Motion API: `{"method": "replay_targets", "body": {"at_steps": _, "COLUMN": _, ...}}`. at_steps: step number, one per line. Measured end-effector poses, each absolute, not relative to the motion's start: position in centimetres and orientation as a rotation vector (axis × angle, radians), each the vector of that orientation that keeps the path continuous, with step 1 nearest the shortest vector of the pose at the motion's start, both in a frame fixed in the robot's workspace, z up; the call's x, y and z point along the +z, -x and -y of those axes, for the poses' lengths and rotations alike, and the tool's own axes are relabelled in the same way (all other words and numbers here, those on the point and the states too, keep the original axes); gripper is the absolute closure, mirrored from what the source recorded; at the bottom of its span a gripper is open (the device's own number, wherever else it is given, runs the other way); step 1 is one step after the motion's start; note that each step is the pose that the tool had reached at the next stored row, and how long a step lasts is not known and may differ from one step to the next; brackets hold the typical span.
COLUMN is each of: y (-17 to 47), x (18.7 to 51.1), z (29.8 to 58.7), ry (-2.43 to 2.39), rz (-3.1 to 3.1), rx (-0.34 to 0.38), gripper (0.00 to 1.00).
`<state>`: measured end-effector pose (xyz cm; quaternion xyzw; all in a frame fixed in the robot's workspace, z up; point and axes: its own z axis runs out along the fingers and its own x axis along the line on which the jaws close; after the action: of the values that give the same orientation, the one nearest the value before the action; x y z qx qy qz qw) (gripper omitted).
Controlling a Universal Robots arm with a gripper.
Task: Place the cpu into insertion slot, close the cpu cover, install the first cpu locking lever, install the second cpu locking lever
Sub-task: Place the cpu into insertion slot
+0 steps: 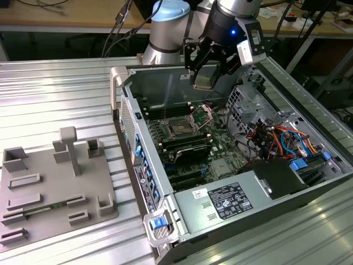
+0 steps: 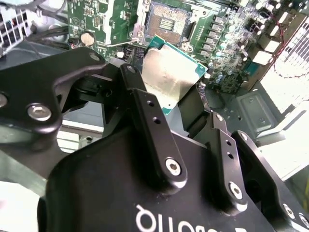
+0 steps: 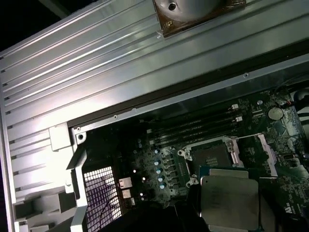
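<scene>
The gripper (image 2: 166,92) is closed on the cpu (image 2: 169,77), pinching two opposite edges so that the underside is left free to seat (metal top faces the wrist). The chip hangs above the motherboard (image 2: 96,19), apart from the insertion slot (image 2: 168,21). The cpu cover (image 1: 203,114) appears raised, giving access.
</scene>
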<state>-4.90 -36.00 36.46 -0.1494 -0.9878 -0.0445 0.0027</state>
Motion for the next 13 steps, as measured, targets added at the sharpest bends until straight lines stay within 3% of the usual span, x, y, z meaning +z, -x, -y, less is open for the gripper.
{"method": "replay_targets", "body": {"at_steps": 13, "y": 4.89, "x": 36.28, "z": 36.00, "ry": 0.631, "rz": 3.075, "rx": -0.133, "gripper": 0.45}}
